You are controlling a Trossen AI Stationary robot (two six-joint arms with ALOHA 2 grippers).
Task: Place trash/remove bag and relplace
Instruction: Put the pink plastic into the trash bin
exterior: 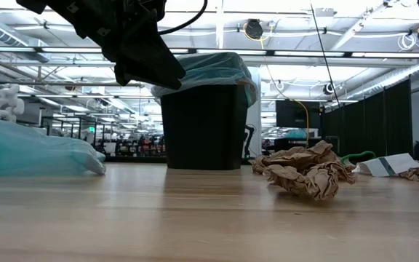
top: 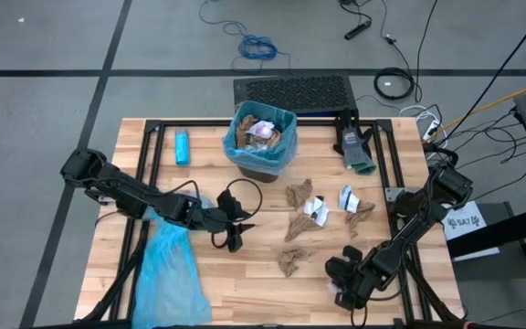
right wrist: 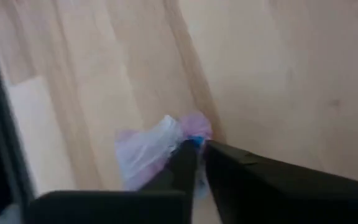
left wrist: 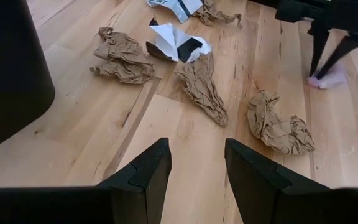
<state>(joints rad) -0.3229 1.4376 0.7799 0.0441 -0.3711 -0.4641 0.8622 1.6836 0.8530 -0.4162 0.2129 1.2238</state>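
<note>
A black bin (top: 261,139) lined with a light-blue bag stands at the table's far middle, with trash inside. Brown and white paper scraps (top: 301,210) lie on the wood to its near right, also in the left wrist view (left wrist: 201,87). My left gripper (top: 236,230) hovers open near the table's middle, left of the scraps (left wrist: 194,165). My right gripper (top: 345,285), near the front right edge, is shut on a small pink-and-white wrapper (right wrist: 154,149). A loose blue bag (top: 167,270) lies at the front left. My right gripper pinches the pink wrapper's crumpled end (right wrist: 188,132) between its two fingertips. The fingers come steeply from above. The wrapper lies on the table, spreading away from the fingertips.
A small blue oblong (top: 182,146) lies at the far left. A pair of dark green-cuffed gloves (top: 354,151) lies at the far right. A brown wad (exterior: 308,171) sits in front of the bin in the low view. Black frame rails run along the table's sides.
</note>
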